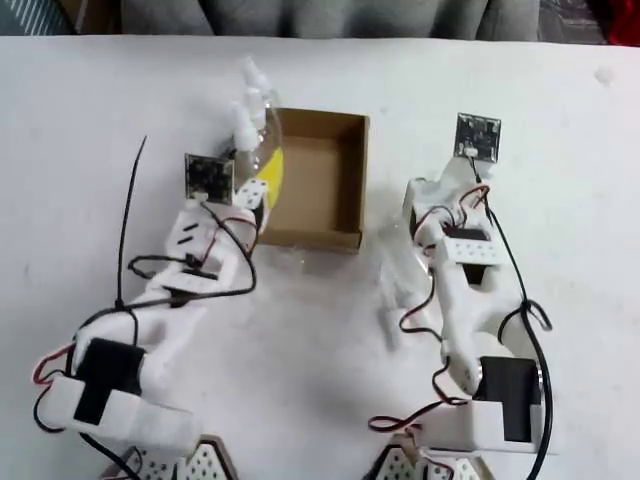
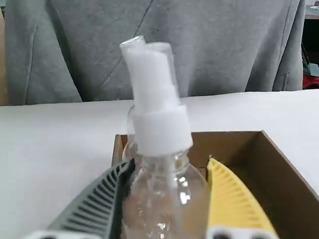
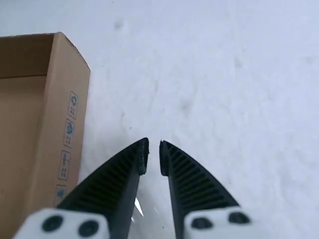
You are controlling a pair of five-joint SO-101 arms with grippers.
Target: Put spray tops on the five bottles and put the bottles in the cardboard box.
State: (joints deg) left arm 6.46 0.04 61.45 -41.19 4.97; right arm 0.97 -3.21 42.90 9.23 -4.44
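Left jaws clamp bottle (image 2: 164, 199) at cardboard box (image 1: 320, 195) edge, right jaws alongside

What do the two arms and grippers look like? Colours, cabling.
Left arm and right arm: white plastic, black servo blocks, loose red and black wires. Left gripper: one grey ribbed finger, one yellow. Right gripper: two black ribbed, tapered fingers.
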